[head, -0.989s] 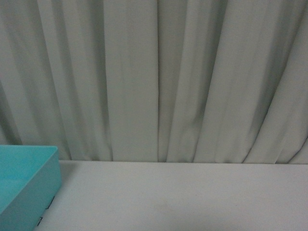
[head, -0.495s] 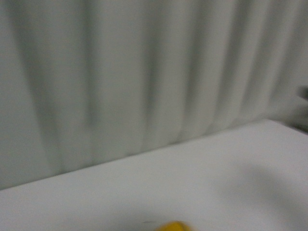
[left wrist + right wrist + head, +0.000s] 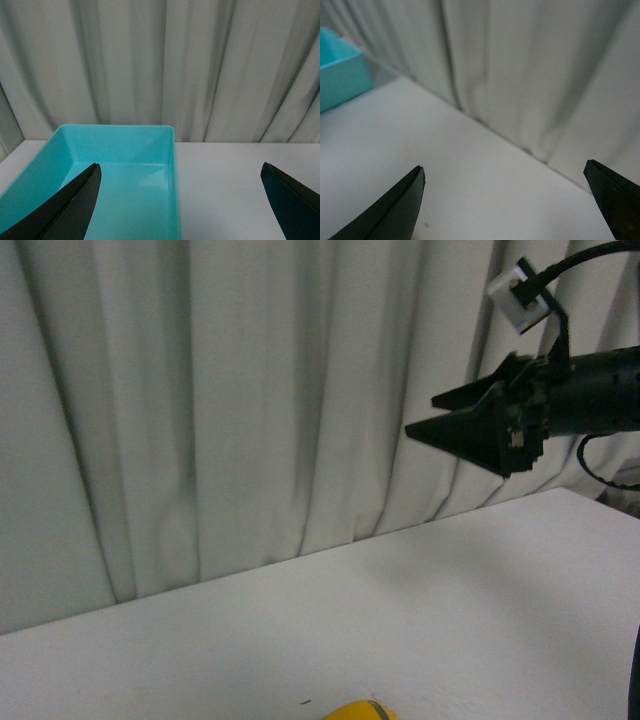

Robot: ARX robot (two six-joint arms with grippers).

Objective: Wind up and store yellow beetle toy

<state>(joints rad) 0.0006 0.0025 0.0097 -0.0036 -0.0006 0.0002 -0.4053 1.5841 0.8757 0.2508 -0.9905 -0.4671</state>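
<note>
While only the glossy rounded top of the yellow beetle toy [image 3: 358, 710] shows at the front view's lower edge, resting on the white table [image 3: 450, 580], the black right gripper [image 3: 420, 415] hangs above the table's far right with jaws spread. The black left gripper [image 3: 180, 169], jaws likewise wide apart, faces a rectangular teal plastic bin [image 3: 115, 145] before the pale pleated curtain [image 3: 200, 65].

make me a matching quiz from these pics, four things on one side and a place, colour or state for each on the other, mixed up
Things:
1. toy car
2. bin
3. right gripper
4. curtain

Descriptions:
a. hangs behind the table
b. turquoise
c. open, held above the table
d. yellow, cut off at the bottom edge of the front view

Pairs: 1-d, 2-b, 3-c, 4-a
</note>
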